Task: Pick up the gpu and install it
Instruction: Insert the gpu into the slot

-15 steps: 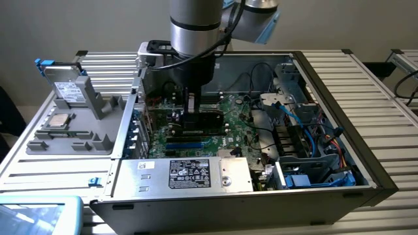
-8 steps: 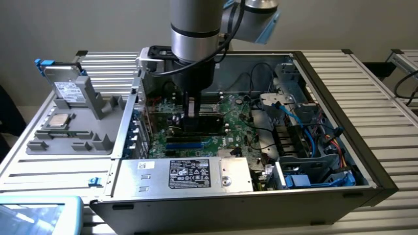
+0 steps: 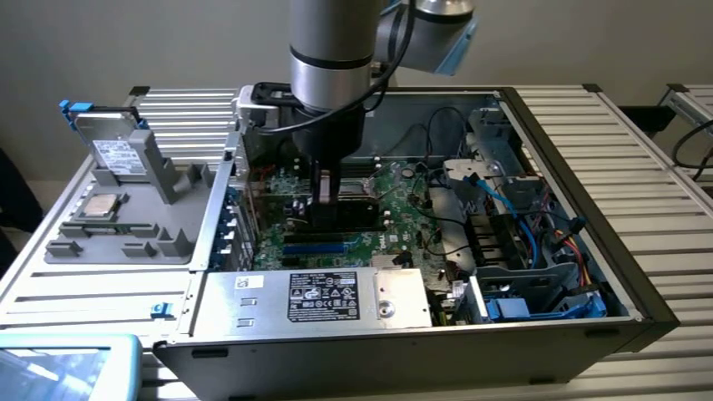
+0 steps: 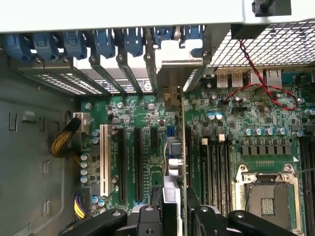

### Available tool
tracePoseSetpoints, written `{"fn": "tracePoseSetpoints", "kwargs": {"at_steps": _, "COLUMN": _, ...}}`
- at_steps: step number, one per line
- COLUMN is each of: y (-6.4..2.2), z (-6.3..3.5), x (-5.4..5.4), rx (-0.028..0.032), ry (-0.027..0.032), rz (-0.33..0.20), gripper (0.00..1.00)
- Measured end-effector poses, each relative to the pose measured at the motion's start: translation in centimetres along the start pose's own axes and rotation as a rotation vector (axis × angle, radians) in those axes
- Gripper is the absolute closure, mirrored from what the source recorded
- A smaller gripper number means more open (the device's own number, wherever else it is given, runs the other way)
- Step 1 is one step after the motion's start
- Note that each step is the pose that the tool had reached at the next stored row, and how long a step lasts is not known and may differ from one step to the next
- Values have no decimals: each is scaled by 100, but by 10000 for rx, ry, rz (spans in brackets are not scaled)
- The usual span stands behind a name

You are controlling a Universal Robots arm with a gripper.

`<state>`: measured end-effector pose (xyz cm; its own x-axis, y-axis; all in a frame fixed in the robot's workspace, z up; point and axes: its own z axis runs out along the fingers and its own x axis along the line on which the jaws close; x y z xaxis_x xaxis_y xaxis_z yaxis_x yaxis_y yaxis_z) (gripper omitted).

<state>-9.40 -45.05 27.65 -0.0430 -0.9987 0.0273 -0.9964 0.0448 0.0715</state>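
At the near edge of the open computer case (image 3: 390, 359) lay a silver power box (image 3: 317, 296) with a black-and-white label. Just behind it the green motherboard (image 3: 390, 188) covered the floor of the case. The gripper (image 3: 323, 196) reached down into the case over the board, closed on the gpu (image 3: 324, 185), which stood on edge.

From the wrist, the gripper (image 4: 173, 216) clamped the gpu (image 4: 173, 162) from both sides. The card ran edge-on between the long black slots (image 4: 138, 162) and the memory slots (image 4: 211, 167). Whether it touched the board could not be told. Beyond it a row of blue clips (image 4: 103, 42) lined the rear wall.

On the exterior view's left, a grey holder (image 3: 134, 217) on the slatted tabletop (image 3: 624, 125) carried an upright silver drive (image 3: 112, 146).
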Motion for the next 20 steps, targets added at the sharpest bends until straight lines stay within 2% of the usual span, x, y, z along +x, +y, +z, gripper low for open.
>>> {"fn": "tracePoseSetpoints", "kwargs": {"at_steps": 5, "y": 6, "z": 78, "x": 0, "rx": 0, "ry": -1, "rz": -2, "gripper": 71}}
{"fn": "tracePoseSetpoints", "kwargs": {"at_steps": 20, "y": 16, "z": 218, "x": 29, "rx": -15, "ry": 1, "rz": -58, "gripper": 71}}
